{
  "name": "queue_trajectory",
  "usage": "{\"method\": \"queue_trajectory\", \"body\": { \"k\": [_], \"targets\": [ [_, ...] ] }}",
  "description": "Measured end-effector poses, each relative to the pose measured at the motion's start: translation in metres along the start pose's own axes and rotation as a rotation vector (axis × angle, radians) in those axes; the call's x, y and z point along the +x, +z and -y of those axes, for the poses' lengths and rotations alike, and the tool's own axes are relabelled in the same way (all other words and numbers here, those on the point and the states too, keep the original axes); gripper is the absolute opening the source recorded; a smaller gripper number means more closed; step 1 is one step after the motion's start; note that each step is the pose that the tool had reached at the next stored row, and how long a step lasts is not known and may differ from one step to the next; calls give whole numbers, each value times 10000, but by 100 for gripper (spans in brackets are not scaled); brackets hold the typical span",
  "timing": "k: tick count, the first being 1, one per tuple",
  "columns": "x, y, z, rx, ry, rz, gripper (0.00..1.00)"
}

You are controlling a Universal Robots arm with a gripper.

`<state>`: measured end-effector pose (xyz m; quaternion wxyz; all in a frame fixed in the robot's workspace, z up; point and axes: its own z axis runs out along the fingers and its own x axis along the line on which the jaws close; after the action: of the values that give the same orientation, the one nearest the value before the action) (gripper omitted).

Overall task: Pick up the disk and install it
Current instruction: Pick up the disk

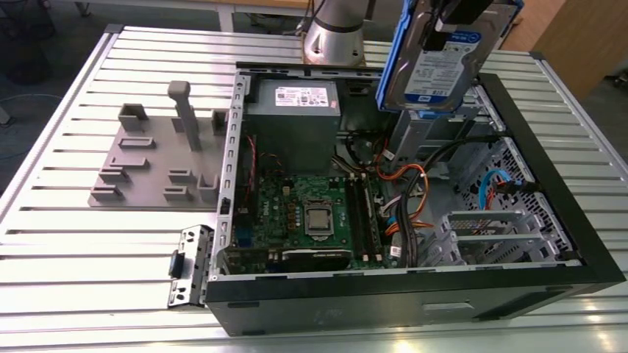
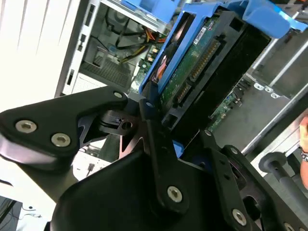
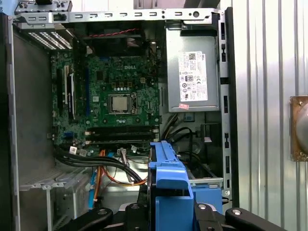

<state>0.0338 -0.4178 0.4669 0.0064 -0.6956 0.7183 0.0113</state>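
The disk (image 1: 434, 70) hangs tilted, label outward, above the far end of the open case (image 1: 549, 184). The gripper (image 2: 168, 130) clamps it by its blue bracket, jaws narrow on it. Pickup looks done. Installing is left, since the disk sits clear above the metal bay (image 1: 424, 138) beside the power supply (image 1: 291, 114).

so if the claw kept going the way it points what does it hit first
Probably the grey drive cage in the case, just below the disk that the claw grips; depth is unclear.
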Motion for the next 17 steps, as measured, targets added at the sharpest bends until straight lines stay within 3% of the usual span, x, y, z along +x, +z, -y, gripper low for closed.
{"method": "queue_trajectory", "body": {
  "k": [17],
  "targets": [
    [383, -2, 12, 0, 5, -1, 36]
  ]
}}
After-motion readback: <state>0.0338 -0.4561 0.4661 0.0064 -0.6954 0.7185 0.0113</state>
